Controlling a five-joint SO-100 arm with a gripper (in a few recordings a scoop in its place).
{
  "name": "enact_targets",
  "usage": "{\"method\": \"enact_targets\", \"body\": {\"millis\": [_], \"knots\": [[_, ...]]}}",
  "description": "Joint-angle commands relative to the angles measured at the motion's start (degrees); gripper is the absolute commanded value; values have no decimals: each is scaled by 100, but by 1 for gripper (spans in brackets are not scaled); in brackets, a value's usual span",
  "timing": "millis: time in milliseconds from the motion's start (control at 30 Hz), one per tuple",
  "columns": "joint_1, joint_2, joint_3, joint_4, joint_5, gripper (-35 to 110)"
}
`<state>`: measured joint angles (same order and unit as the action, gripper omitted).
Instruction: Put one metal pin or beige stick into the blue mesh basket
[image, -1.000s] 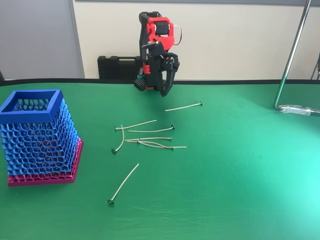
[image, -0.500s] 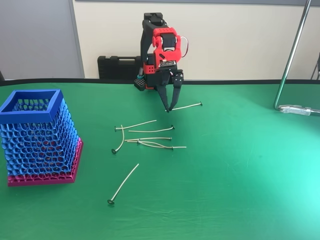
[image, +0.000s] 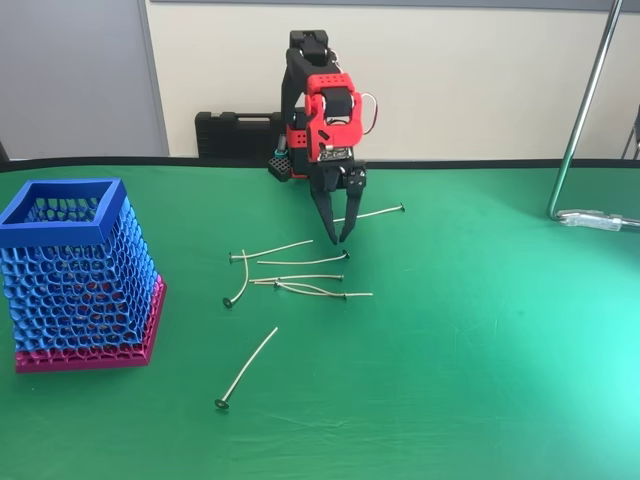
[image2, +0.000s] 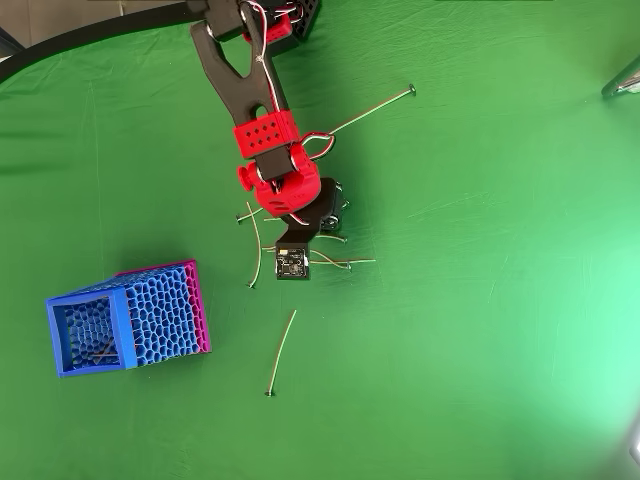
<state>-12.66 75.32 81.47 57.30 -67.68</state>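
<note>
Over the scattered pins (image: 300, 278), the pincer (image: 339, 240) hangs slightly apart, its tips visible from overhead

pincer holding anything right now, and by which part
Nothing is held: the pincer hangs open above the pins, which lie on the green table.

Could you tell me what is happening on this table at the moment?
A red and black arm holds its tool open, tips pointing down just above a loose cluster of metal pins on the green table. It grips nothing yet. The blue mesh basket stands apart at the left of the fixed view.
</note>
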Motion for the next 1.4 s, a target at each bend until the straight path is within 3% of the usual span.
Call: {"method": "enact_targets", "body": {"millis": [0, 1367], "knots": [[-62, 18, 88, -404, 149, 11], [-26, -809, -26, -896, 149, 12]]}}
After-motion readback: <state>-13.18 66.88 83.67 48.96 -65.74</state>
